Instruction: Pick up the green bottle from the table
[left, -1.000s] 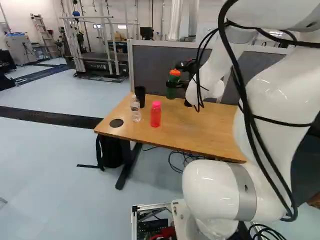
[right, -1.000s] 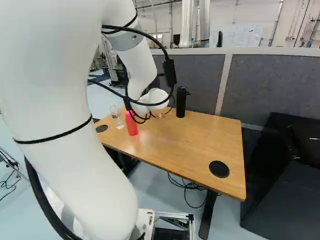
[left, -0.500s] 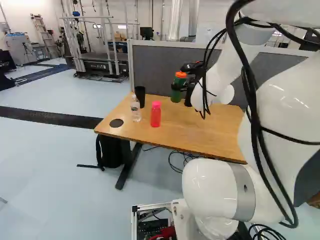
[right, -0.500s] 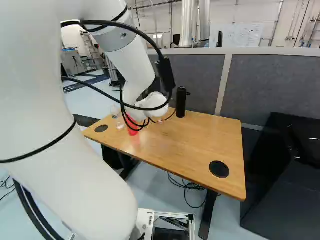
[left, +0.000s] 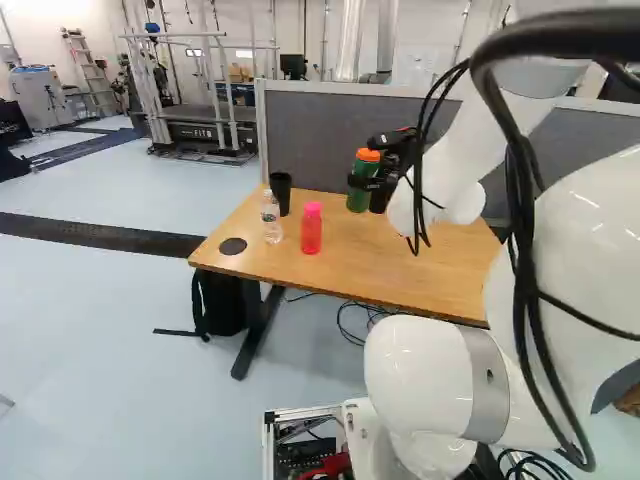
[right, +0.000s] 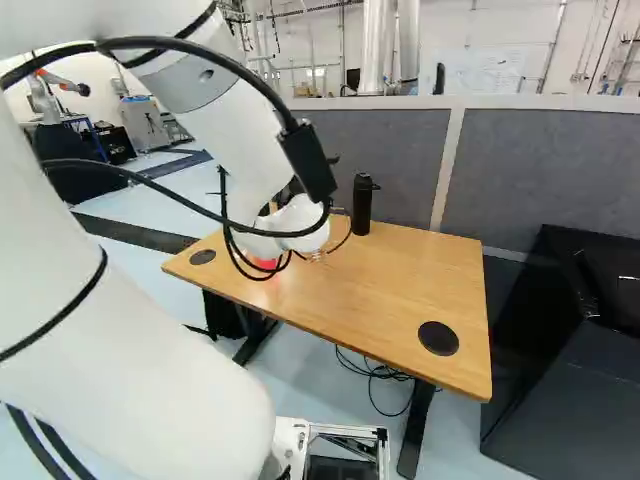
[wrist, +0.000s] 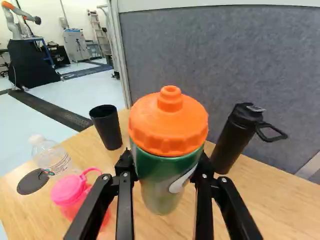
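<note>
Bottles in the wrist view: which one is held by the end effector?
The green bottle with the orange lid: the end effector grips it from both sides. The clear bottle, pink bottle and black bottle are outside the grip.

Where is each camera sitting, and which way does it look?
Left base view: on the base, behind the arm to its left, looking ahead and slightly down at the table; the arm fills the right side.
Right base view: on the base, behind the arm to its right, looking ahead and slightly down; the arm fills the left side.
Wrist view: on the wrist, looking along the jaws, which hold the green bottle from two sides.
All three share the table and pink bottle.
</note>
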